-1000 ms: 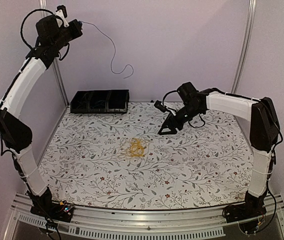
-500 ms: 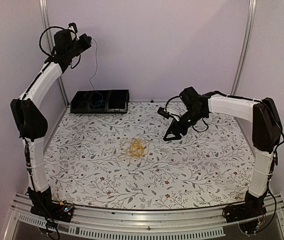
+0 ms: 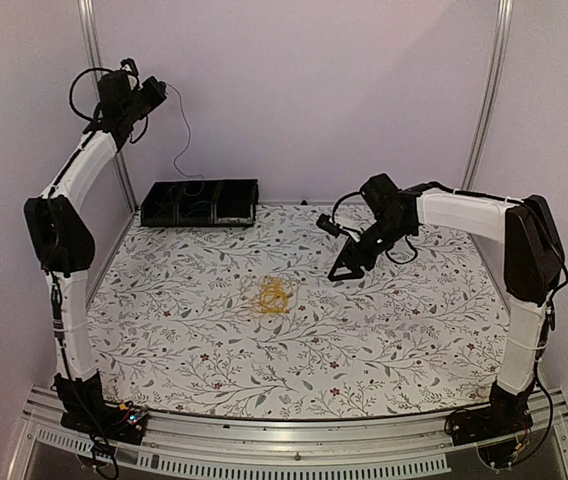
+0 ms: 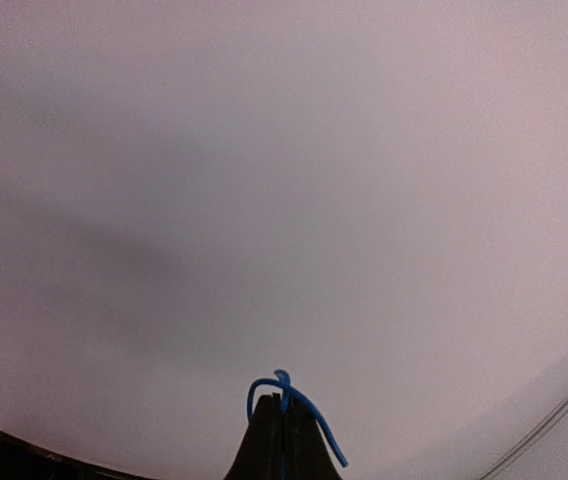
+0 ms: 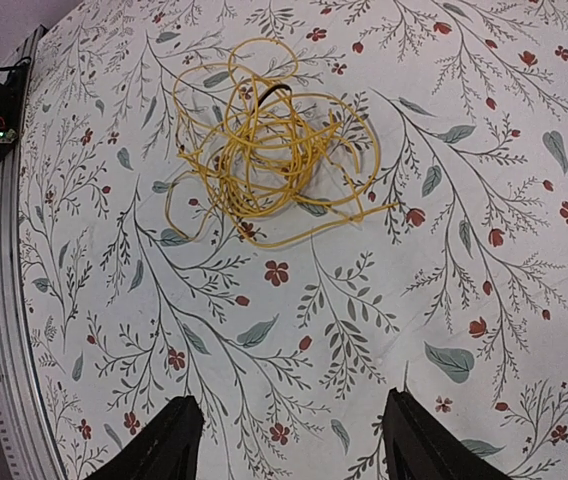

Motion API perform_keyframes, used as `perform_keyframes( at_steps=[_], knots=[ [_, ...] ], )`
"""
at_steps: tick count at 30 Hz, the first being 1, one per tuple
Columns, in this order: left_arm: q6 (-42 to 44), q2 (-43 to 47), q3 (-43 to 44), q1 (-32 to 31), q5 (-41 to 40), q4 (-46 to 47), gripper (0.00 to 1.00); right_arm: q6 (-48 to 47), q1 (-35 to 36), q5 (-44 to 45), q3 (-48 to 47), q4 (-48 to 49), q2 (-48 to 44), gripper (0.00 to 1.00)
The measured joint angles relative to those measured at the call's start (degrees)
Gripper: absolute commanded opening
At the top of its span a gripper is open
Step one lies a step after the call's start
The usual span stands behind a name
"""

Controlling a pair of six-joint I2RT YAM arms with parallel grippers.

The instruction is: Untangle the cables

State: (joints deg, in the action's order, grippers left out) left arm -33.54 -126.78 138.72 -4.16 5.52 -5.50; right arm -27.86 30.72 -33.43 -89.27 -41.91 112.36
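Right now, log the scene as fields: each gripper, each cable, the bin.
left gripper: shut on blue cable, raised high at back left
right gripper: open, empty, over the table right of yellow cable
blue cable: dangles from left gripper above bin
yellow cable: tangled heap, mid-table, untouched
bin: black, back left of table

Yellow cables [image 3: 275, 296] mid-table, open cloth [image 3: 394, 335] on every side. Black tray [image 3: 200, 203] lines the back-left edge, blue cable [image 4: 282, 378] dangling over it. Right gripper [image 3: 344, 270] hangs nearby, back-right.
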Motion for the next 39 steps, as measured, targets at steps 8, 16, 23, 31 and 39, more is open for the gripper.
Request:
perform_keyframes(
  at_steps=[8,16,23,31,39],
  knots=[
    [-1.46,-6.51,-0.24,0.22,2.69,-0.46,0.00,0.28,0.00,0.11,-0.07,0.35,1.64,0.66],
    [-1.40,-8.66,-1.86,0.22,0.90,-2.36,0.00,0.76,0.00,0.15,0.02,0.42,1.88,0.66],
    [1.01,-8.96,-3.76,-0.07,-6.23,-4.39,0.00,0.87,0.00,0.20,2.08,0.83,1.86,0.66],
    [3.76,-12.72,-5.70,-2.10,-12.85,-5.60,0.00,1.01,0.00,0.04,6.21,0.72,1.38,0.66],
    [5.92,-16.94,-7.74,-5.66,-21.73,-5.88,0.00,1.20,0.00,-0.96,9.68,0.17,-1.03,0.66]
  ],
)
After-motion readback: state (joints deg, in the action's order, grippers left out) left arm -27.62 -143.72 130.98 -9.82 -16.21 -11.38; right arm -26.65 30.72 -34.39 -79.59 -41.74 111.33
